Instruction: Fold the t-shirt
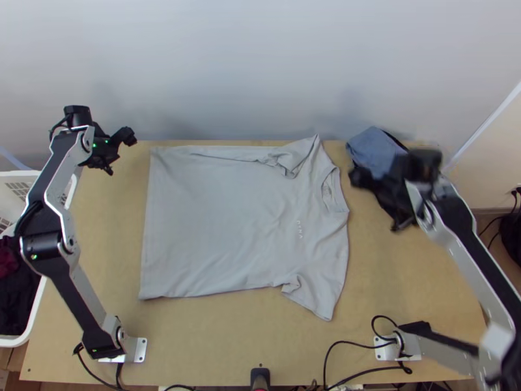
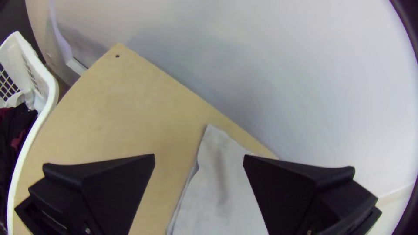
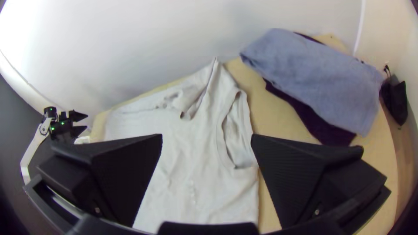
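Lying spread, the grey t-shirt (image 1: 228, 221) should handle limp and light, best pinched at hem (image 1: 148, 228) and shoulder (image 1: 340, 251), left gripper (image 2: 199, 155) and right gripper (image 3: 207, 135) parted, empty.

small lettering (image 1: 299, 230) on t-shirt (image 1: 221, 221)

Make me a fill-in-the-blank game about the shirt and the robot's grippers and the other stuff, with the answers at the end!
1. The hem of the shirt points to the robot's left, and its neck hole to the robot's ____.
2. The left gripper and the right gripper are not shut; both are ____.
3. The basket beside the table is coloured ____.
4. The cloth on top of the dark cloth is coloured ____.

Missing words: right; open; white; blue.
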Motion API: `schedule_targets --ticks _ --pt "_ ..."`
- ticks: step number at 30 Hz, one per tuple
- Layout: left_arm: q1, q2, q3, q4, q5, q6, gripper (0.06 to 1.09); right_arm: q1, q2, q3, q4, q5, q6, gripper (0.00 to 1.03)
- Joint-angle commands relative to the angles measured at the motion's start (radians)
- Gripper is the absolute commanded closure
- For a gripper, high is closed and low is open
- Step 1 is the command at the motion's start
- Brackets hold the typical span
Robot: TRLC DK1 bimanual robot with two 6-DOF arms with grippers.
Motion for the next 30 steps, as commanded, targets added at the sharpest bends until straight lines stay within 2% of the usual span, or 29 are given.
schedule_targets --ticks 1,3,7,14,15,17,19,22,24,29,30 --pt "0.009 -0.175 -0.09 -0.002 0.014 0.01 0.1 -0.065 -0.113 -0.126 -0.085 -0.052 -0.001 0.29" --pt "0.012 -0.253 -0.13 -0.002 0.018 0.026 0.1 -0.12 -0.155 -0.172 -0.118 -0.092 -0.018 0.5" --pt "0.012 -0.407 -0.188 -0.019 0.044 0.053 0.11 -0.198 -0.167 -0.252 -0.195 -0.184 -0.078 0.5" --pt "0.003 -0.6 -0.27 -0.083 0.053 0.11 0.11 -0.195 -0.058 -0.361 -0.333 -0.198 -0.129 0.5" --pt "0.003 -0.618 -0.282 -0.088 0.053 0.115 0.11 -0.192 -0.049 -0.376 -0.338 -0.198 -0.129 0.47" --pt "0.008 -0.652 -0.302 -0.099 0.053 0.127 0.11 -0.171 -0.031 -0.398 -0.338 -0.198 -0.139 0.32" --pt "0.012 -0.68 -0.316 -0.108 0.053 0.133 0.11 -0.14 -0.006 -0.412 -0.344 -0.196 -0.152 0.27" --pt "0.02 -0.706 -0.331 -0.123 0.053 0.141 0.11 -0.091 0.011 -0.438 -0.344 -0.198 -0.156 0.24" --pt "0.023 -0.718 -0.342 -0.128 0.052 0.145 0.11 -0.06 0.014 -0.452 -0.344 -0.198 -0.158 0.16" --pt "0.034 -0.74 -0.357 -0.131 0.052 0.15 0.11 -0.004 0.029 -0.464 -0.342 -0.199 -0.153 0.17" --pt "0.034 -0.743 -0.36 -0.133 0.052 0.15 0.11 0.001 0.04 -0.467 -0.335 -0.199 -0.153 0.2"
